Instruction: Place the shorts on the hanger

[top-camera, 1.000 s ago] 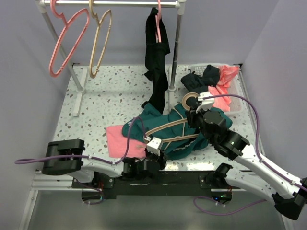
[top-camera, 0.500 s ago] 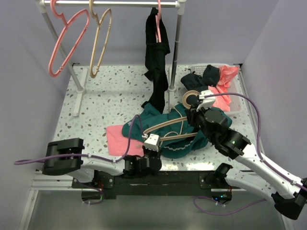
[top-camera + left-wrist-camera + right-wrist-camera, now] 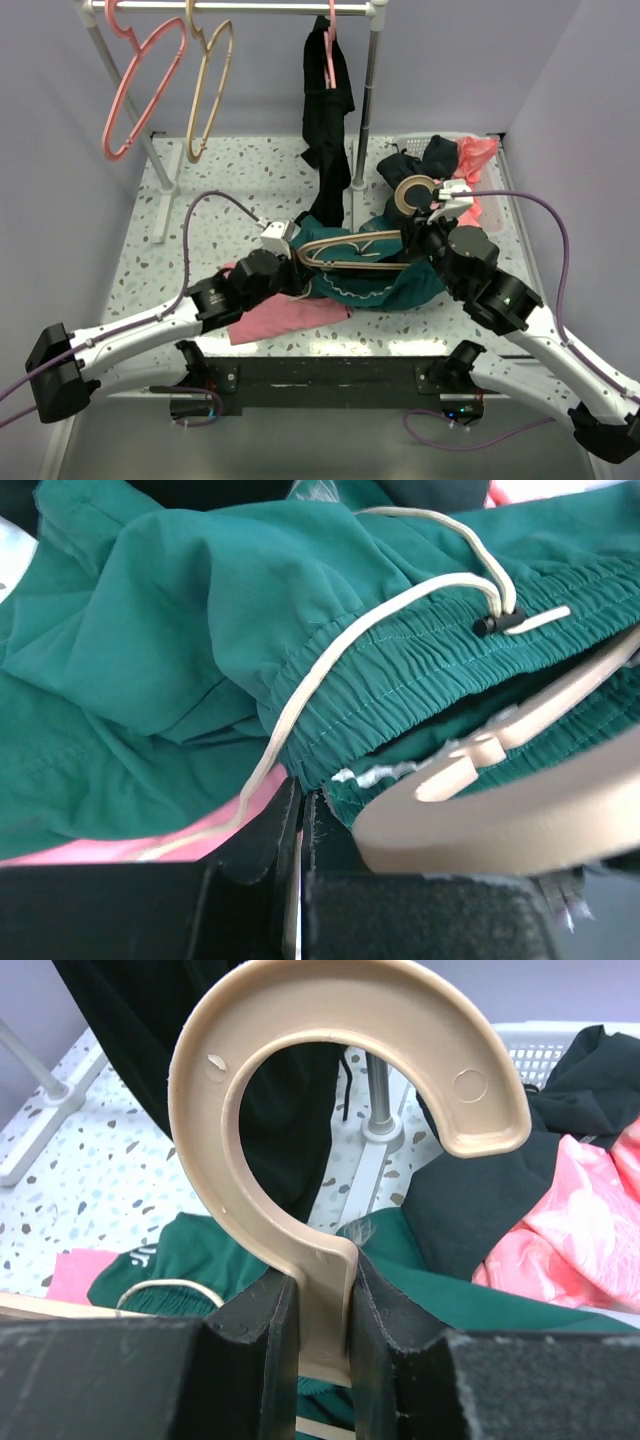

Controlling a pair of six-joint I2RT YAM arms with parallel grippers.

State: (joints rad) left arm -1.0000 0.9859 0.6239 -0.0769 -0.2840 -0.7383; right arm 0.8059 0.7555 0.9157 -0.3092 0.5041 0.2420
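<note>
The teal-green shorts (image 3: 385,285) lie bunched at the table's middle front, waistband and white drawstring (image 3: 330,660) facing the left wrist camera. A tan hanger (image 3: 345,243) lies across them, with one arm (image 3: 520,815) poking into the waistband. My right gripper (image 3: 430,222) is shut on the neck below the curved hook (image 3: 205,1100), holding the hook upright above the shorts (image 3: 190,1240). My left gripper (image 3: 298,268) sits at the hanger's left end. Its jaws (image 3: 303,798) are pressed together on the edge of the shorts' waistband (image 3: 180,630).
A flat pink cloth (image 3: 280,315) lies under the shorts' near-left side. At the back, a rail holds a pink hanger (image 3: 140,90), a second tan hanger (image 3: 205,90) and a long black garment (image 3: 328,110). A white basket (image 3: 492,215) of black and pink clothes stands back right.
My left arm has unfolded from near its base and reached forward, its jaws closing on the shorts' edge. The shorts and hanger have shifted back and right, uncovering more pink cloth. The right gripper has moved slightly back.
</note>
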